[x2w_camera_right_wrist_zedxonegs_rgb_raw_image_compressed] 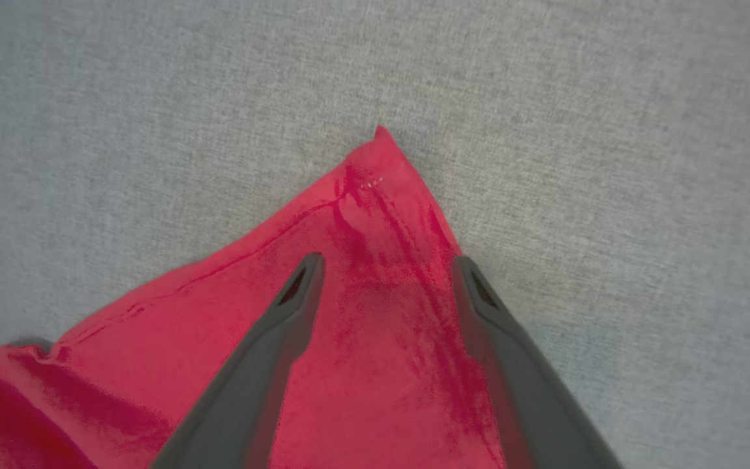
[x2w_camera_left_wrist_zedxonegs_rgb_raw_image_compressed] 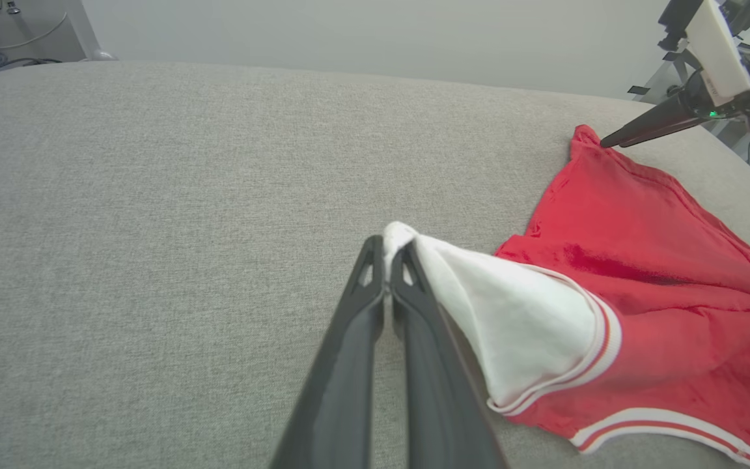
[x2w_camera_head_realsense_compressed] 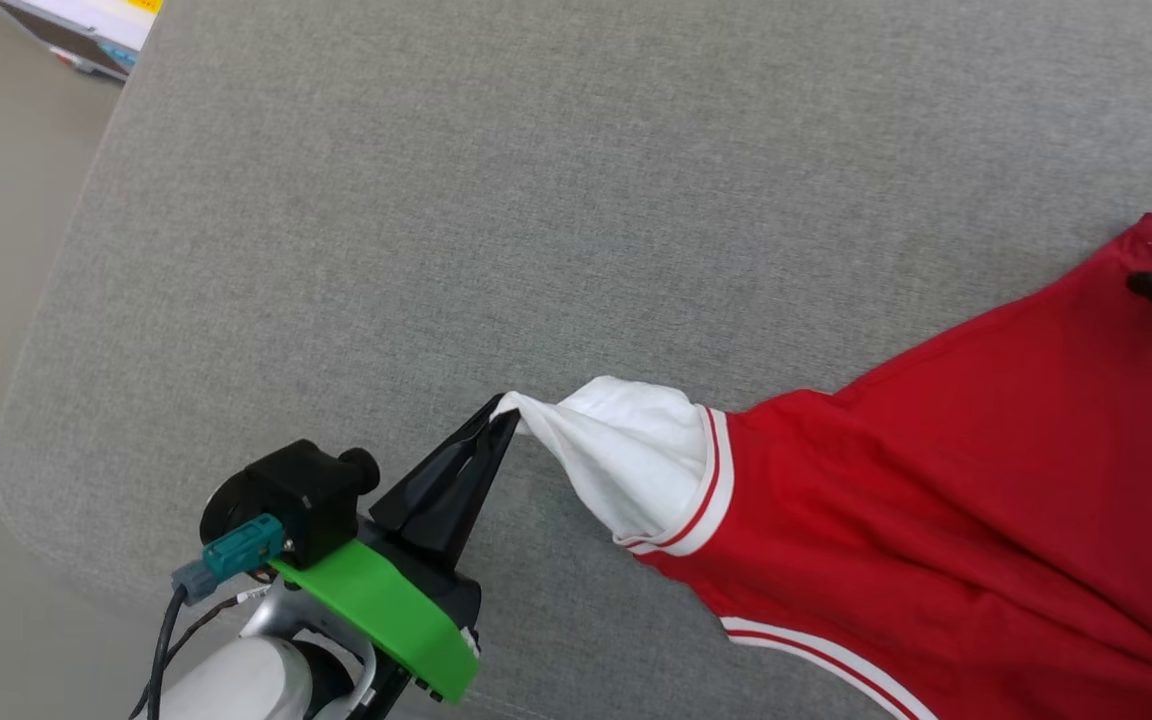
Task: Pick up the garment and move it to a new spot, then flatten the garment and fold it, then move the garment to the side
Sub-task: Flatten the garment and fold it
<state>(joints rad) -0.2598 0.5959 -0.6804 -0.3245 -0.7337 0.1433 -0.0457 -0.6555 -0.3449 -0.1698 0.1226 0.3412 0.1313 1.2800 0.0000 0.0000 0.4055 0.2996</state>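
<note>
Grey woven surface [x2w_camera_head_realsense_compressed: 436,200] with the garment [x2w_camera_head_realsense_compressed: 936,500] stretched across it from one pincer to the other.
The left pincer [x2w_camera_head_realsense_compressed: 506,408] is clamped tight on the tip of the white sleeve [x2w_camera_head_realsense_compressed: 636,460], which is drawn to a point at its fingertips. From there the red body runs off to that pincer's right, with the striped trim [x2w_camera_head_realsense_compressed: 711,480] just past the sleeve. The right pincer [x2w_camera_right_wrist_zedxonegs_rgb_raw_image_compressed: 385,260] has its fingers spread wide with nothing gripped, above the red cloth. A pointed corner [x2w_camera_right_wrist_zedxonegs_rgb_raw_image_compressed: 381,140] lies just ahead of its tips. Whether those fingers touch the cloth I cannot tell.
</note>
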